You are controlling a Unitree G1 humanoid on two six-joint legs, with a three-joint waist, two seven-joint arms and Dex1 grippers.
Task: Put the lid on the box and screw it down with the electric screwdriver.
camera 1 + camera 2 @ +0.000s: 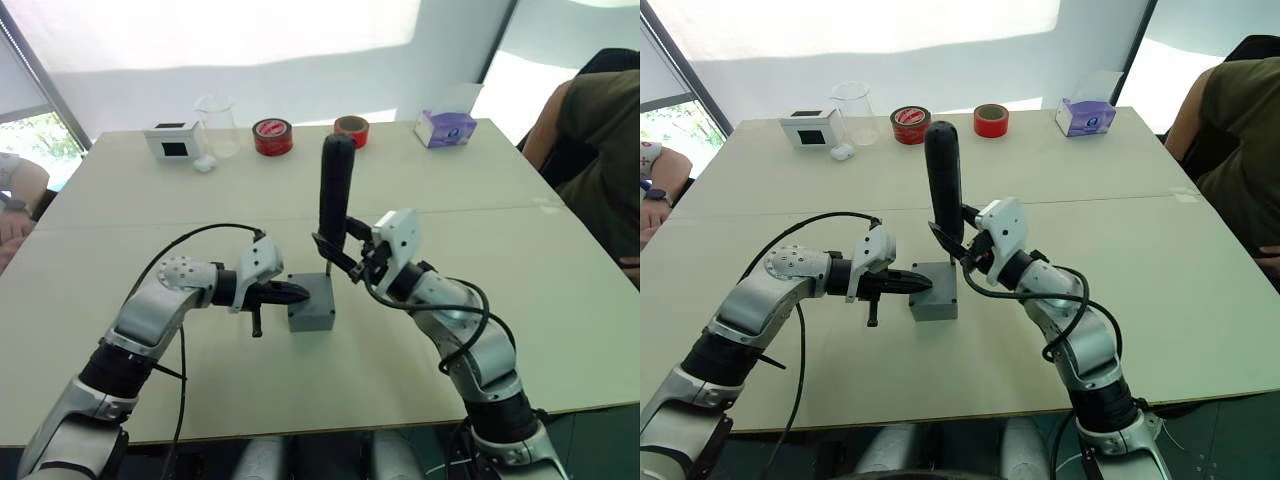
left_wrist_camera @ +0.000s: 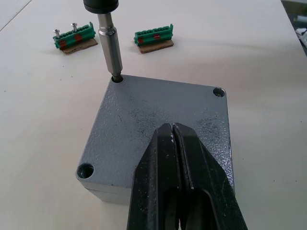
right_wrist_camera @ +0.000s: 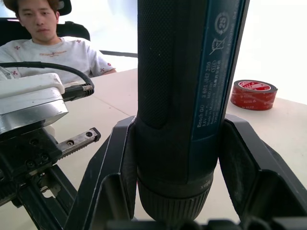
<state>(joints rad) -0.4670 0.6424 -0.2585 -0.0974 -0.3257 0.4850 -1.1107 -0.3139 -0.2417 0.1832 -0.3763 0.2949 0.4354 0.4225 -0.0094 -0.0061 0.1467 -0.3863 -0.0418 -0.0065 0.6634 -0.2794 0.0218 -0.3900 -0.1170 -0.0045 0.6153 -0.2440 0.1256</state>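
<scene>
Lid (image 2: pixel 158 129) is already seated on the box (image 1: pixel 311 316), which sits mid-desk (image 1: pixel 480 200) between the two arms.

Right pincer (image 3: pixel 180 167) is clamped around the electric screwdriver (image 1: pixel 335 195), both fingers hard against the barrel. Tool's long axis is near vertical, tipped slightly, fat end up, bit down. Bit (image 2: pixel 109 45) is dropped into the lid's corner hole at roughly 11 o'clock as the left wrist view shows the lid, i.e. the far corner on the robot's right. It looks seated in the recess; whether it has engaged a screw head I cannot tell.

Left pincer (image 2: pixel 173 132) is closed with nothing between the fingers, tips resting flat on top of the lid, reaching in from the box's 9 o'clock in the head view. Reads as a hold-down so the box doesn't spin under torque.

Key relation: screw hole is straight below the right pincer along the tool axis, so the drive is an axial push, no lateral correction. Other visible corner holes (image 2: pixel 218 91) (image 2: pixel 85 170) look open, likely still to do.

Risk: the tilt could cam the bit out.
</scene>
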